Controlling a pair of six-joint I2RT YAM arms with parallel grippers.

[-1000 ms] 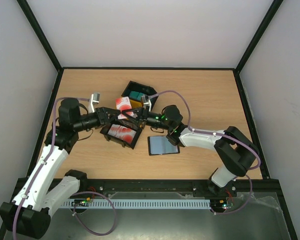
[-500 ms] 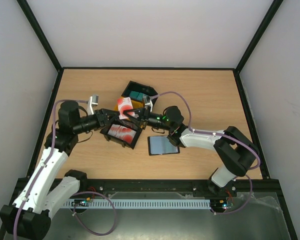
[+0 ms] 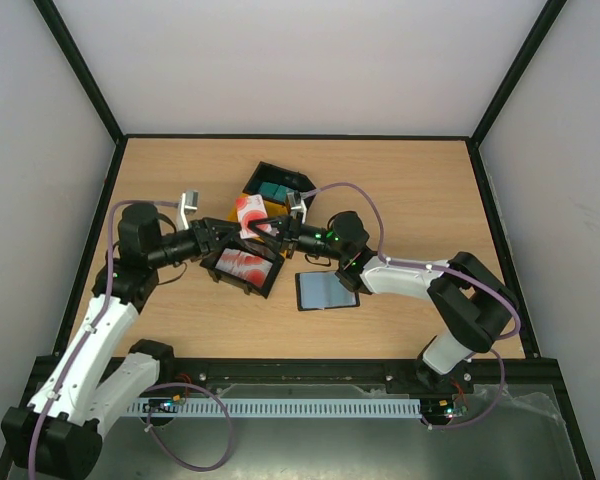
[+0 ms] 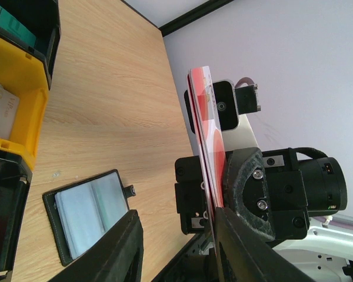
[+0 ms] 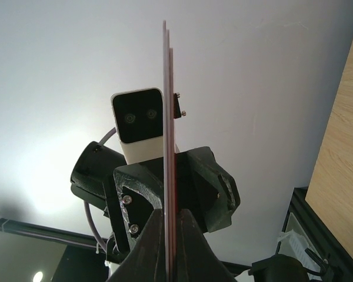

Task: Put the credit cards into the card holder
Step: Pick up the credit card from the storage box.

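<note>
Credit cards, red-and-white, are being held roughly flat in the air above the yellow bin. The right gripper is clamping the stack's edge. The left gripper is facing it with jaws parted, gripping nothing. The card holder is lying open on the table, beside the near black bin.

With only one edge being pinched, the stack is risking fanning out or slipping. Pushing several cards in together could also be shoving the loose holder away.

Counting: probably three card edges in the right wrist view, one holder, and three bins, two black and one yellow.
</note>
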